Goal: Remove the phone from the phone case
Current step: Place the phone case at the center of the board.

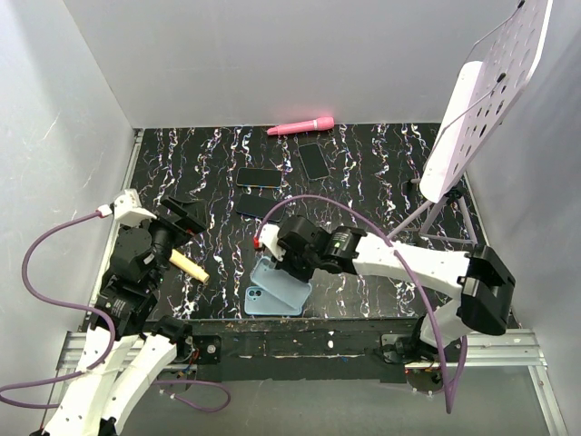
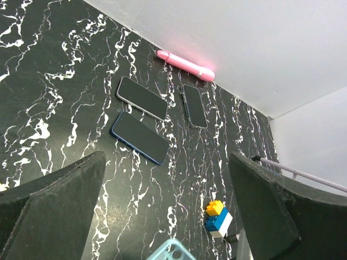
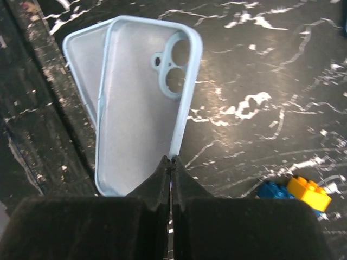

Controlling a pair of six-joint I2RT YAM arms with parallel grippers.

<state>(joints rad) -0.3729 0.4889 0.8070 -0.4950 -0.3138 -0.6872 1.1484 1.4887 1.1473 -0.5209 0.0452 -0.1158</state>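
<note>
Right end effector [image 3: 171, 162] pinched together on phone case [image 3: 143, 103] rim; I'd peel slowly, left end effector [image 2: 167, 157] spread, idle.

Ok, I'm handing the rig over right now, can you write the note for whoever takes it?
Left gripper: open, holding nothing, raised over the table's left side.
Right gripper: shut on the far edge of the light blue case. The case looks empty, with bare inside and open camera cutout.
A second light blue case lies partly under it; I cannot tell its contents.
Three dark phones lie bare farther back.
Done: the phone appears to be out.
Left: probably set the case down and release.
</note>
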